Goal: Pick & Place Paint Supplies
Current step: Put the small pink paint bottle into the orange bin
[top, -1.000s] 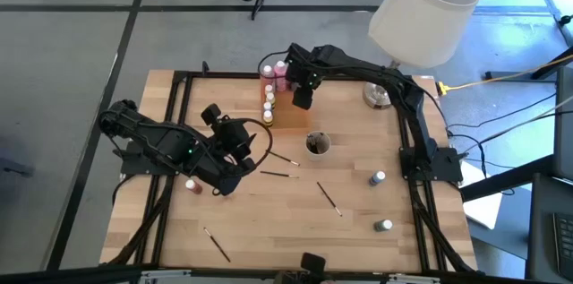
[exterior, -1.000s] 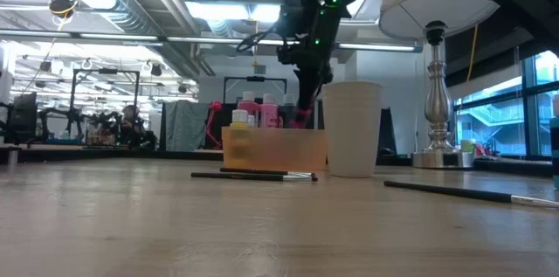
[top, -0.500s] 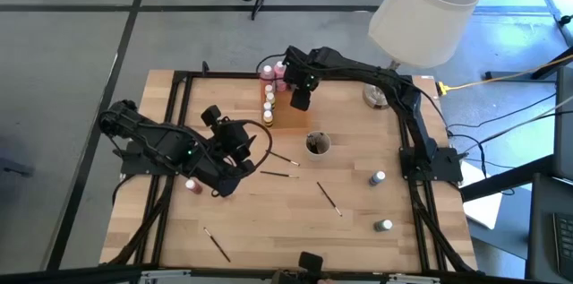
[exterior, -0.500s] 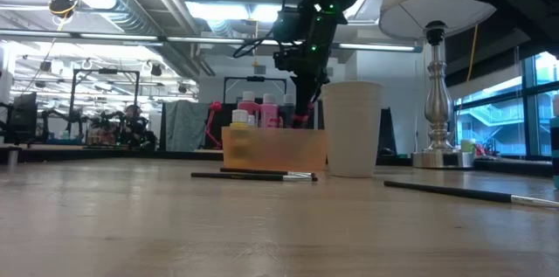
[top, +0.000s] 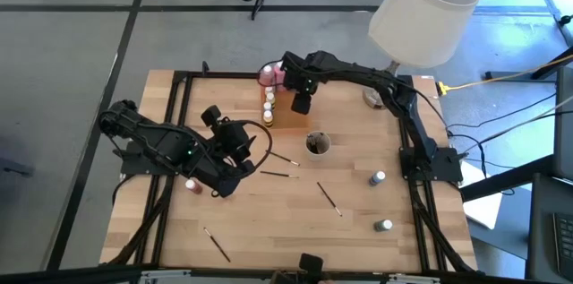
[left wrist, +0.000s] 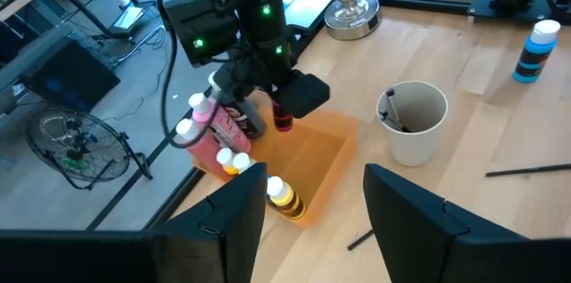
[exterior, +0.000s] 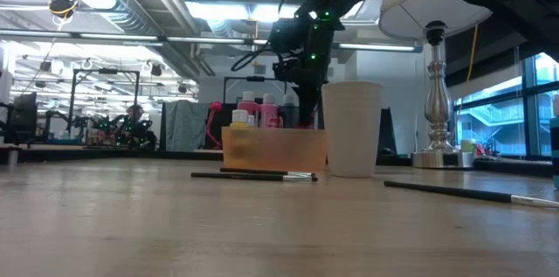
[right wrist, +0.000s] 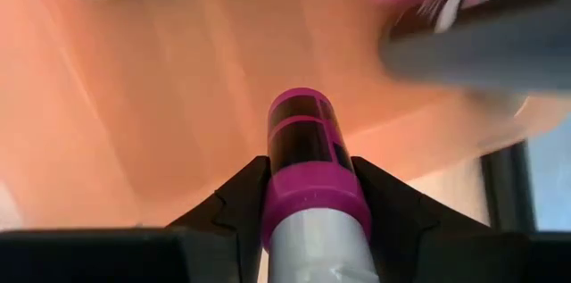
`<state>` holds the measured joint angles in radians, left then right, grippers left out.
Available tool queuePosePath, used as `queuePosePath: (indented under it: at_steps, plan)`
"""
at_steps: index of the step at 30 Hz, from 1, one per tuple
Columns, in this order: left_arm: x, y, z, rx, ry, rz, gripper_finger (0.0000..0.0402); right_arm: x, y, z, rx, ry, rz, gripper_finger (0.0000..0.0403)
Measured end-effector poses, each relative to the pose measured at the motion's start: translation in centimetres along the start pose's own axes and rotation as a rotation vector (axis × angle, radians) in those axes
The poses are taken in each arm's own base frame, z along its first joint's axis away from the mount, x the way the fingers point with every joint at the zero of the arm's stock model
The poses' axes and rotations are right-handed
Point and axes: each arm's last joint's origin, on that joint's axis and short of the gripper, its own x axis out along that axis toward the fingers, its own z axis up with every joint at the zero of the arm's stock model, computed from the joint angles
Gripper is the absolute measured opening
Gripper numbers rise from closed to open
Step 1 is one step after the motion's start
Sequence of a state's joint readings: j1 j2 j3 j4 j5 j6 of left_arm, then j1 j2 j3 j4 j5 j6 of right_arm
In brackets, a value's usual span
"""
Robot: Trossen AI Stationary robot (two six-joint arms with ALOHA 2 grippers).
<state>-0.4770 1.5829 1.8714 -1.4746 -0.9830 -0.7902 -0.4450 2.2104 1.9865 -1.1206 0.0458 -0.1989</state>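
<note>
Working partway through, by the look of it: several small bottles (top: 268, 105) already standing in the orange tray (top: 285, 119), yellow- and white-capped ones in a row along one side and pink ones (top: 269, 73) crowding the far end.

Holding a white-capped magenta bottle (right wrist: 308, 162) firmly between the fingers of the right gripper (top: 302, 102), upright and hanging just above the tray's open middle, not yet set down. Judging from that, delivering this bottle now.

Waiting with the left gripper (left wrist: 314, 176) high over the worktop (top: 358, 221) on its own side, fingers spread wide and gripping nothing, facing the tray from well apart.

Leaving more to collect: a reddish bottle (top: 191, 184) standing beside the left arm, a blue bottle (top: 379, 177) and a greenish bottle (top: 384, 226) standing near the right edge, plus four loose brushes, two (top: 279, 175) near the left gripper, one (top: 329, 197) mid-worktop, one (top: 216, 244) toward the front.

Keeping at least one dark-handled brush inside the pale cup (top: 317, 144), standing close to the tray; not showing how many in there.
</note>
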Motion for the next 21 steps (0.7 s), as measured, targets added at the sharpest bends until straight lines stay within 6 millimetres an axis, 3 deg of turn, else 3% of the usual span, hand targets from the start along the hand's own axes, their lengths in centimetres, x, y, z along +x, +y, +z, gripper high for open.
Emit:
queuePosePath:
  at_steps: [21]
  plan:
    - [0.0,0.0,0.0,0.011,0.004,-0.004,0.0184,2.0,0.5,-0.2,-0.045,0.089,-0.036,0.0139]
